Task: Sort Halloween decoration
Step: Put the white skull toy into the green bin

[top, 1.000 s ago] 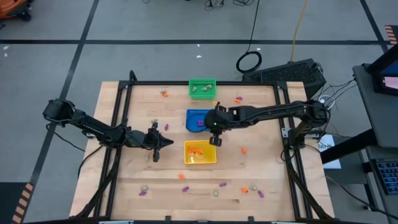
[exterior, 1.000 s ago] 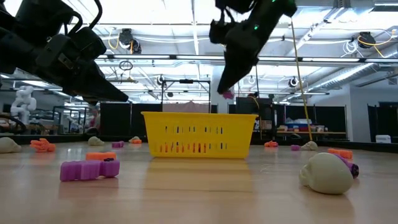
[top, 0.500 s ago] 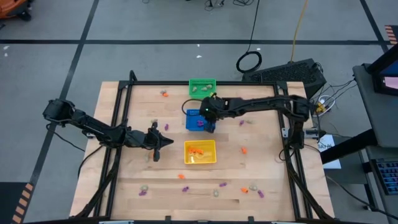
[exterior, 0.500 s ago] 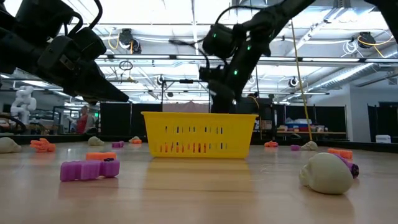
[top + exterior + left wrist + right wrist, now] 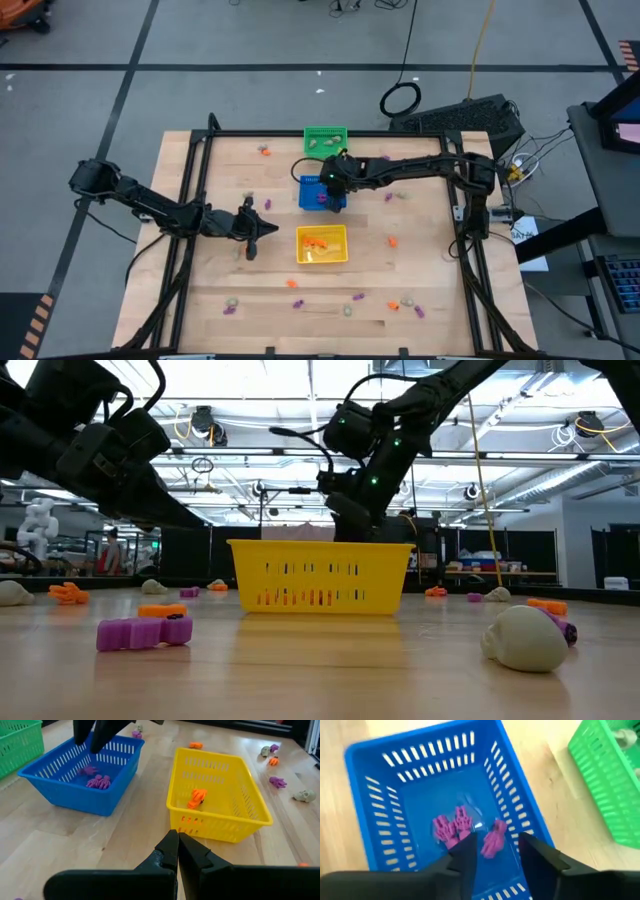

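My right gripper hangs open over the blue basket, fingers slanting down into it. Three purple trinkets lie on the basket's floor: two side by side and one seen between my fingertips, apart from them. The yellow basket holds orange trinkets. The green basket holds pale ones. My left gripper waits shut above the table, left of the yellow basket, and holds nothing. Loose trinkets lie scattered on the table, among them an orange one and a purple one.
The three baskets stand in a line down the table's middle, green farthest, yellow nearest. A black frame borders the table. Most loose trinkets lie along the near edge; a pale skull and a purple piece lie close to the low camera.
My right gripper has gone from beside the yellow basket's right rim toward the far edge and down, and now hangs over the blue basket. The purple trinket that showed at its fingertips a second ago now lies in the blue basket.
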Motion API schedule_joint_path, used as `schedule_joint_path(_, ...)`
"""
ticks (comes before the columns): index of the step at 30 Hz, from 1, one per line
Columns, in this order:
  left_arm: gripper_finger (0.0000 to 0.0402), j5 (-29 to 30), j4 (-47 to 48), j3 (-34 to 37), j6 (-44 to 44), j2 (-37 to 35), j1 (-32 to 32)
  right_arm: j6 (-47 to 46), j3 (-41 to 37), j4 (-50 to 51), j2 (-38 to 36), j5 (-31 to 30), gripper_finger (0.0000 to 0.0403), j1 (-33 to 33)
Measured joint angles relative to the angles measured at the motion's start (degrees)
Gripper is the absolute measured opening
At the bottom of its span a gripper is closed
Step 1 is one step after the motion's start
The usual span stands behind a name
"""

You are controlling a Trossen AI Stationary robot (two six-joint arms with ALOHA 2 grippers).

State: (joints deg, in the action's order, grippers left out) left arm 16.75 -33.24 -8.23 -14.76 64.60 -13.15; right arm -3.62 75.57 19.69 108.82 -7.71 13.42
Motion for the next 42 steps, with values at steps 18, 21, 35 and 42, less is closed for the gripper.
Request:
schedule_joint_path(18,0.0011,-0.2,0.3,0.0,0.1,0.0,0.0,2.8,-0.4,-4.2,-3.1,-12.9,0.0006,-11.9)
schedule_joint_path(21,0.0011,-0.4,0.4,0.0,0.1,0.0,0.0,2.8,-3.6,-7.0,-5.1,-8.8,0.0002,-12.0)
schedule_joint_path(35,0.0011,-0.7,1.0,-1.1,0.0,0.0,0.0,-2.6,-34.4,-29.6,-31.3,-4.2,0.0000,-12.2)
schedule_joint_path(42,0.0011,-3.6,8.6,-7.0,0.1,0.0,1.6,-0.4,-41.8,-32.0,-40.8,-4.2,0.0000,-11.9)
